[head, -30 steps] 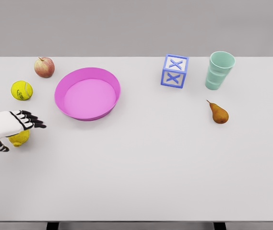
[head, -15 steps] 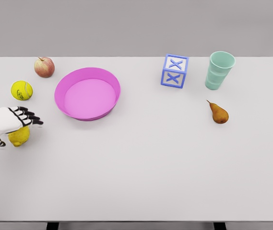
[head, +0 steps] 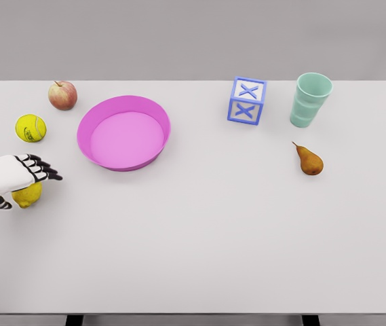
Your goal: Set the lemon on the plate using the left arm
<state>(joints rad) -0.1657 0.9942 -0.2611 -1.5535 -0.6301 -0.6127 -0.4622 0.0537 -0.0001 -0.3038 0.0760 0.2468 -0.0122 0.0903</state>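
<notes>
pink plate (head: 153, 109) holds nothing; left hand (head: 13, 175), fingers spread, covers lemon (head: 28, 195).

A: How much of the lemon (head: 28, 195) could you see?

B: Barely the lower part, my left hand (head: 13, 175) covered its top. My arm got cut off at the left edge, and I couldn't tell if my fingers (head: 42, 168) actually touched it.

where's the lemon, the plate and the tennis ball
lemon (head: 28, 196): head view, on its yellow side below the left hand.
plate (head: 123, 102): head view, on its pink far rim.
tennis ball (head: 30, 128): head view, on its middle.
</notes>
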